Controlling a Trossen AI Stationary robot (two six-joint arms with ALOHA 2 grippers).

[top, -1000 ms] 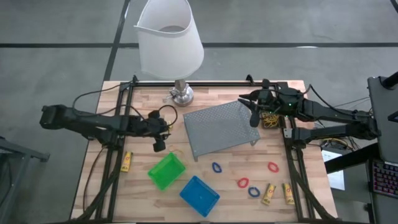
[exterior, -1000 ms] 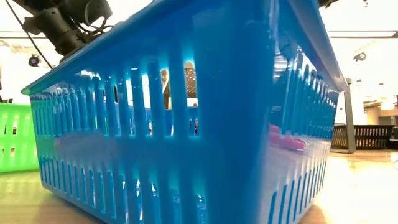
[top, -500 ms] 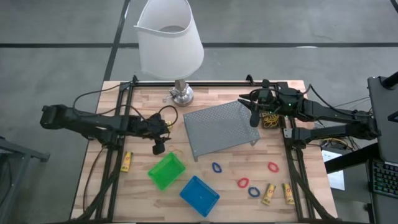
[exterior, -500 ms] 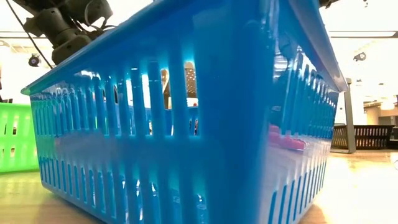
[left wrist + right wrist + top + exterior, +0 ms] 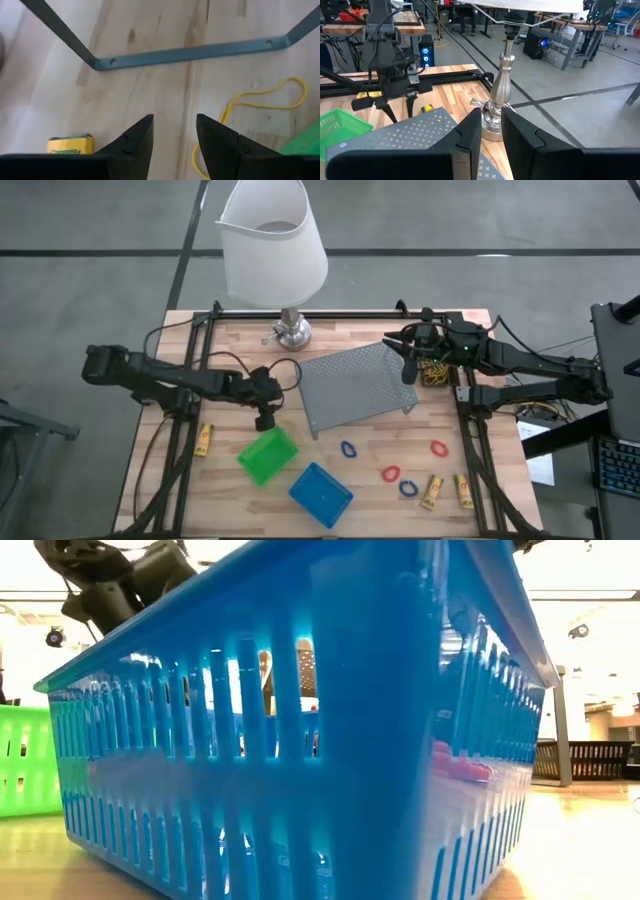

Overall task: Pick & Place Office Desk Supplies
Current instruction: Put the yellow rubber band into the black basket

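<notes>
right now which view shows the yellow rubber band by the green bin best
The left wrist view: the yellow rubber band lies loose on the wood just beyond the open left pincer. The high view shows only a faint line beside the green bin; the other views show none of it.

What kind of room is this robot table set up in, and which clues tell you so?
Probably a robotics lab or workshop. Behind the lamp stand workbenches with computers and cables on a bare concrete floor. Office chairs show too.

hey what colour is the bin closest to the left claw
Green, clearest in the high view.
</notes>
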